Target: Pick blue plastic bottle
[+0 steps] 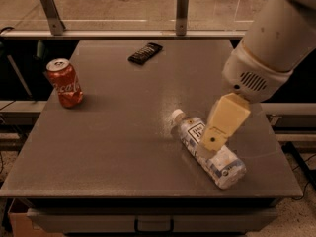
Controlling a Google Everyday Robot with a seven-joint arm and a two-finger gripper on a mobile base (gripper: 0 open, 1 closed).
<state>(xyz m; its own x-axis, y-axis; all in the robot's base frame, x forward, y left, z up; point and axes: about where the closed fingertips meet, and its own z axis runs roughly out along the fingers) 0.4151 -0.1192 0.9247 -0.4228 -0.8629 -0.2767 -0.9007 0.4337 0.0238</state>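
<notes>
The blue plastic bottle (224,168) lies on its side on the grey table (118,132), right of centre near the front. It is clear, with a white cap (177,115) pointing to the back left and a pale label with a dark square logo. My gripper (208,146) reaches down from the white arm (271,43) at the upper right. It sits right over the middle of the bottle and hides part of it. I cannot tell whether it touches the bottle.
A red Coca-Cola can (64,83) stands upright near the table's left edge. A flat black device (145,53) lies at the back centre. A rail with metal posts (181,11) runs behind the table. The bottle's base lies near the front right corner.
</notes>
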